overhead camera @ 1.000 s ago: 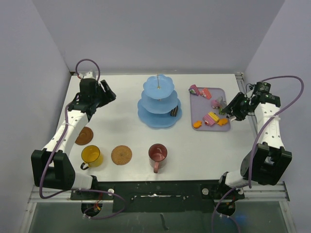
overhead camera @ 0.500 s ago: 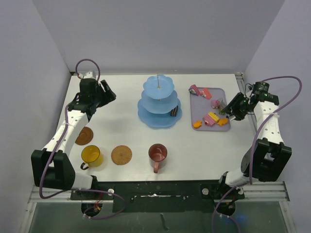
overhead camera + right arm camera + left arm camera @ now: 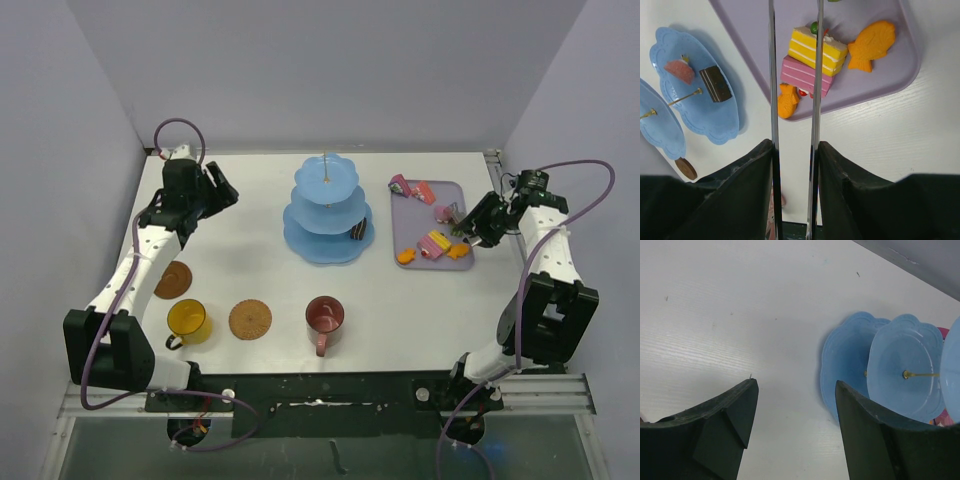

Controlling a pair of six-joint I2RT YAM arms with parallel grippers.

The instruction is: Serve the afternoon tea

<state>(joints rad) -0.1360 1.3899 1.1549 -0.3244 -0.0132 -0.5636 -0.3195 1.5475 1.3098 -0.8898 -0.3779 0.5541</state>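
Note:
The light-blue three-tier stand [image 3: 328,212] stands at the back middle, with a dark chocolate cake [image 3: 357,231] on its lowest tier. It also shows in the left wrist view [image 3: 890,375] and the right wrist view [image 3: 700,100]. My left gripper [image 3: 222,190] is open and empty, left of the stand. My right gripper [image 3: 474,226] is shut on thin metal tongs [image 3: 816,75], whose arms hang apart over toy cakes: a yellow slice [image 3: 817,49], a pink slice [image 3: 802,76] and orange fish pastries [image 3: 871,45]. The yellow mug [image 3: 187,320], the dark-red mug [image 3: 325,317] and two brown coasters [image 3: 173,280] [image 3: 250,319] sit at the front.
The cakes lie on a flat lilac tray [image 3: 415,215] at the back right, with more pink pieces near its far edge [image 3: 403,185]. The table's right edge and a rail run just beyond the right arm. Grey walls close in at the back and sides.
My right gripper with the tongs has shifted slightly left and back, toward the tray's right edge. The left arm has barely moved.

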